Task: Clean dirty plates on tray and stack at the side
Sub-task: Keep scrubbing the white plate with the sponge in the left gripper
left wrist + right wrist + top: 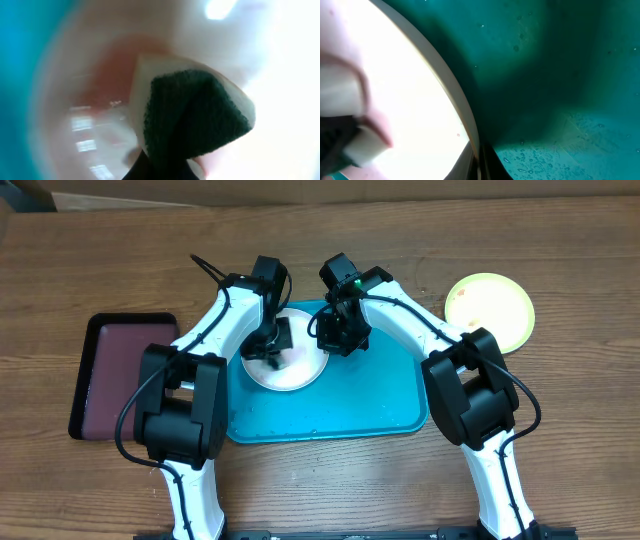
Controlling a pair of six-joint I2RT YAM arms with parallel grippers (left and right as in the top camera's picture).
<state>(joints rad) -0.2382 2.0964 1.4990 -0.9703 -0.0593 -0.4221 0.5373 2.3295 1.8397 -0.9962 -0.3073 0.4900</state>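
I count one white plate (295, 375) on the tray (370, 405) and one yellow-green plate (490, 308) on the surface (560, 430) beside it. The left claw (272, 350) grips one sponge (195, 115) against the white plate; the right claw (335, 340) is clamped on its rim.

A large turquoise-blue tray (340, 405) with rounded corners and a raised rim is laid flat at the middle of the counter (560, 240), its long sides running left to right. A small round white plate (300, 370) is set flat inside the tray, in the far left part, and is partly covered from above. A blurred red-brown smear (115, 70) is seen on its inner surface in the left wrist view. In the right wrist view its rim (462, 115) is seen resting on the tray floor (545, 75), which is speckled with fine droplets. A yellow-green plate (495, 305) is set flat on the counter, beyond the tray's far right corner and apart from it.
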